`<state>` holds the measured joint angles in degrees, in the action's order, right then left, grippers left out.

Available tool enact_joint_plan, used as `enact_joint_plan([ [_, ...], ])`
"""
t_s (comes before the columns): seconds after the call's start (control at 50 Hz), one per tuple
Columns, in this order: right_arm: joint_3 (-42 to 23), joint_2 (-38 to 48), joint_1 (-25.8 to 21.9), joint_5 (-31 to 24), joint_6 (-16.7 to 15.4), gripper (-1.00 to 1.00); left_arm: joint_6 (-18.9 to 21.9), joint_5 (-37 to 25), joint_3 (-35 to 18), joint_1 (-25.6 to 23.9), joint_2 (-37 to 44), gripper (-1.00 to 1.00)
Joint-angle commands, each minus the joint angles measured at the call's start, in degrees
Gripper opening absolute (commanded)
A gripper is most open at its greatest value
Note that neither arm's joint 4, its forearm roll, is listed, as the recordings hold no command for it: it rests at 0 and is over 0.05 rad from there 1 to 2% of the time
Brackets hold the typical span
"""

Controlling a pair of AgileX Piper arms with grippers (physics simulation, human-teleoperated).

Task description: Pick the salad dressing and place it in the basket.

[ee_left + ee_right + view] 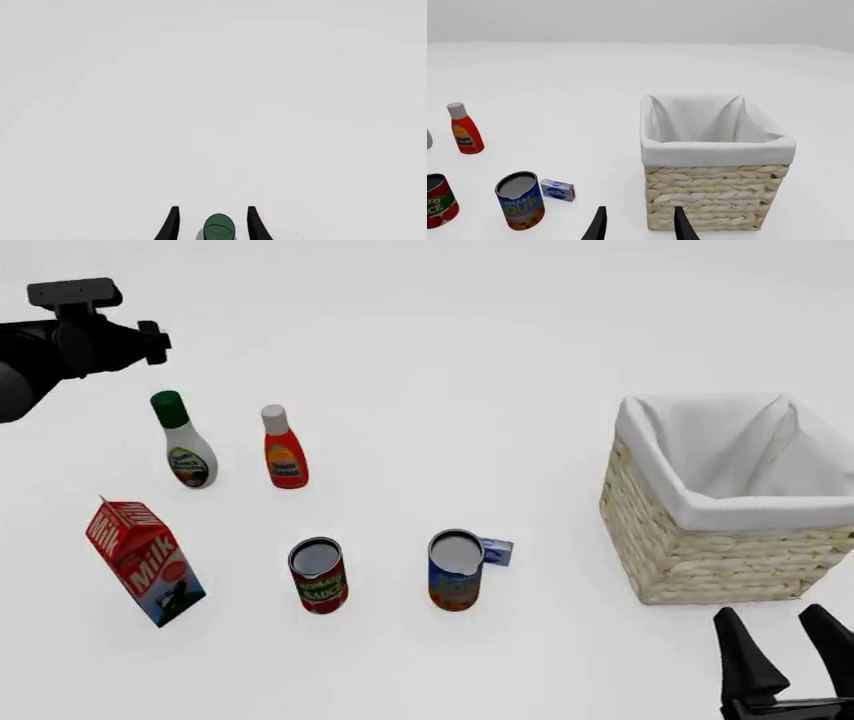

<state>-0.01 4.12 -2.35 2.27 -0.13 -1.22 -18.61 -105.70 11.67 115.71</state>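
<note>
The salad dressing (183, 448), a white bottle with a dark green cap, stands upright at the table's left. In the left wrist view its green cap (219, 228) shows between the fingers of my left gripper (213, 209), which is open and clear of the cap on both sides. In the front view my left arm (80, 340) hangs above and behind the bottle, fingers hidden. The basket (727, 540), woven with a white cloth lining, sits at the right and holds nothing. Near the front edge, just in front of the basket (714, 200), my right gripper (771, 625) is open.
A red bottle with a white cap (283, 452) stands right of the salad dressing. Nearer the front are a tilted milk carton (144, 562), a red can (318, 577), a blue soup can (455, 572) and a small blue box (495, 552).
</note>
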Motion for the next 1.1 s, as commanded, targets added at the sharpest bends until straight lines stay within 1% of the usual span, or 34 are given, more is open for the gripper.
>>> enact_joint_plan([
  [0.02, -0.04, 0.68, -0.17, 0.48, 0.11, 1.00, 0.25, -0.20, -1.13, 0.61, 3.58, 1.00],
  [0.16, -0.02, 0.93, -0.52, 0.67, 0.27, 1.00, 1.61, 1.14, 0.58, 0.95, 4.71, 1.00],
  [0.4, -0.01, 0.33, -0.49, -0.11, 0.36, 1.00, 1.92, 1.80, 0.74, 0.39, 6.52, 1.00],
  [0.78, 0.00, -0.33, -0.44, -0.96, 0.59, 1.00, 1.61, 2.49, 0.86, -1.58, 8.50, 1.00],
  [0.96, 0.00, -0.28, -0.45, -1.10, 0.72, 1.00, 1.51, 3.18, 1.42, -1.16, 9.41, 1.00],
  [1.1, 0.01, 0.03, -0.62, -0.94, 0.91, 1.00, 1.65, 4.44, 2.89, -0.57, 10.21, 1.00],
])
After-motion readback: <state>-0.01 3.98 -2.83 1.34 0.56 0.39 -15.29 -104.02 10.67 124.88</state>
